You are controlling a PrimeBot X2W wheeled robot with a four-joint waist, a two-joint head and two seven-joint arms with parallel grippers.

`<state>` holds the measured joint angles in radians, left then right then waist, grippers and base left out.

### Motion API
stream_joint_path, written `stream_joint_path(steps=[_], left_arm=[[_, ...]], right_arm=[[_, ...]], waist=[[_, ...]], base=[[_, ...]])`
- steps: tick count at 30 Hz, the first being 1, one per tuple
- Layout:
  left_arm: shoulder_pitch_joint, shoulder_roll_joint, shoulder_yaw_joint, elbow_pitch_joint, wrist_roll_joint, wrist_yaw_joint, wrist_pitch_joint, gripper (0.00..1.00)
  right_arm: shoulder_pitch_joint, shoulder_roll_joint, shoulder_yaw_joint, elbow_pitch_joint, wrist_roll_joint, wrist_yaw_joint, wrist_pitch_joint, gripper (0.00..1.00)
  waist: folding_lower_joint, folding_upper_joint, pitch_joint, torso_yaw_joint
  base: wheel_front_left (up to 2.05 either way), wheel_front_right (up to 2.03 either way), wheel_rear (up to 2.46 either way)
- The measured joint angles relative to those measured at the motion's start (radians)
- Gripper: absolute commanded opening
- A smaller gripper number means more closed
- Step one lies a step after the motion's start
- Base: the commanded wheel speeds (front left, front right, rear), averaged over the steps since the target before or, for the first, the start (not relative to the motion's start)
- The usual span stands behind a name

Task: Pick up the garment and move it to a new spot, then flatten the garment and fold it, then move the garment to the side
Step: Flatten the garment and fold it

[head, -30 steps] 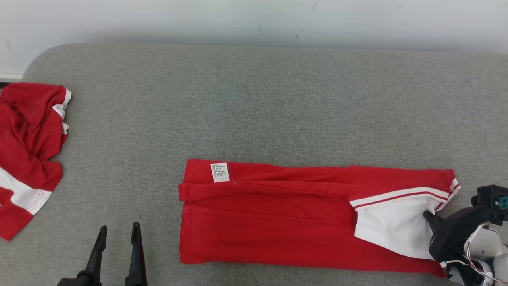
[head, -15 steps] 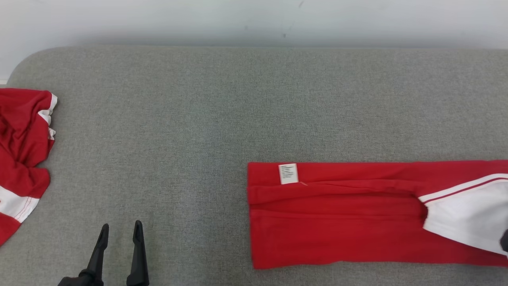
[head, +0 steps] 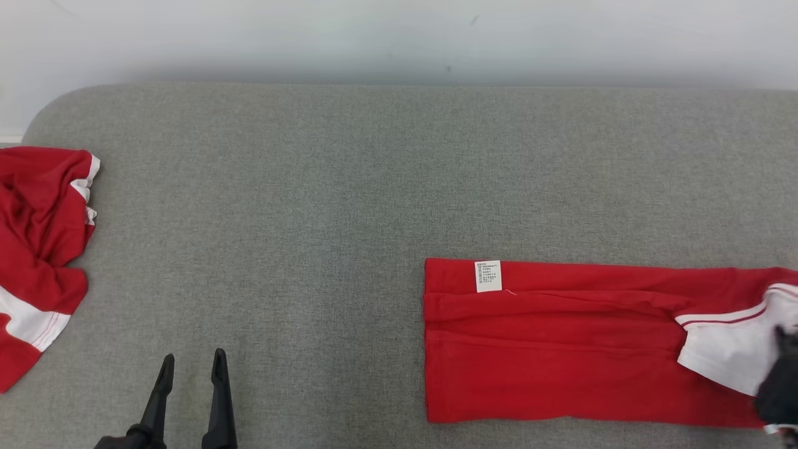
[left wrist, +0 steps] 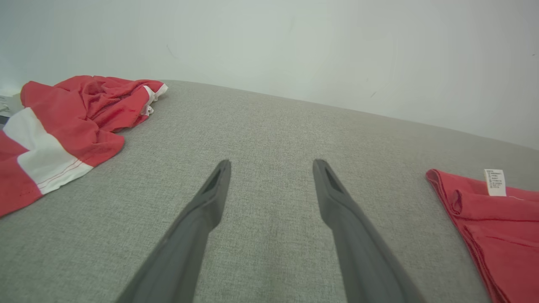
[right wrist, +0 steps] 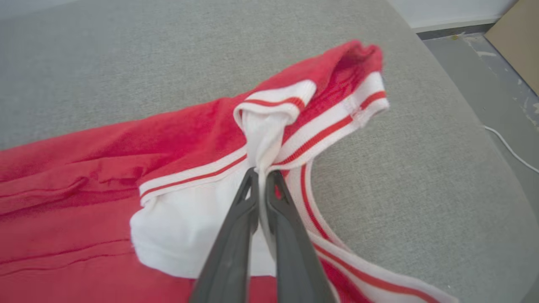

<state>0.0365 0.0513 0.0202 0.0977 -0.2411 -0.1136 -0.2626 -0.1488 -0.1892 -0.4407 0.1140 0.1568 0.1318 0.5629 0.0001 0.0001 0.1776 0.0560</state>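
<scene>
long, tapered, dark grey jaws

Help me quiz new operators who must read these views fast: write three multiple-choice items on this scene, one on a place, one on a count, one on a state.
1. In the head view, where on the grey surface does the crumpled garment lie?
A. at the far left edge
B. in the middle
C. at the far right edge

2. How many red and white garments lie on the grey surface?
A. one
B. two
C. three

3. What is the right gripper doing?
A. standing open above bare surface
B. shut on white fabric of the folded garment
C. shut on a label

Answers:
1 A: it lies against the head view's left edge.
2 B: one is crumpled, one is folded.
3 B: the right wrist view shows its fingers pinching bunched white cloth.
</scene>
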Motion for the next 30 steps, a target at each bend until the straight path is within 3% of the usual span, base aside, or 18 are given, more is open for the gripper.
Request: stream_joint_path(steps=[8,16,30], left_arm=[[0.005,0.0,-0.012,0.007,-0.007,0.001,0.0,1.0],[0.008,0.0,-0.023,0.018,-0.007,0.003,0.0,1.0],[0.009,0.0,-0.043,0.026,-0.016,0.003,0.0,1.0]], right_arm=[[0.055,0.05,0.256,-0.115,0.041,0.0,0.068,0.0],[-0.013,0.063,0.518,-0.078,0.073,0.0,0.095,0.0],[-0.146,0.123,0.662,0.12,0.117,0.0,0.06,0.0]], waist=[[-0.0001,-0.0001,-0.026,0.004],[-0.0002,-0.0001,-0.044,0.014],[-0.0001,-0.0001,-0.039,0.077]], base=[[0.0,0.0,0.0],[0.0,0.0,0.0],[0.0,0.0,0.0]])
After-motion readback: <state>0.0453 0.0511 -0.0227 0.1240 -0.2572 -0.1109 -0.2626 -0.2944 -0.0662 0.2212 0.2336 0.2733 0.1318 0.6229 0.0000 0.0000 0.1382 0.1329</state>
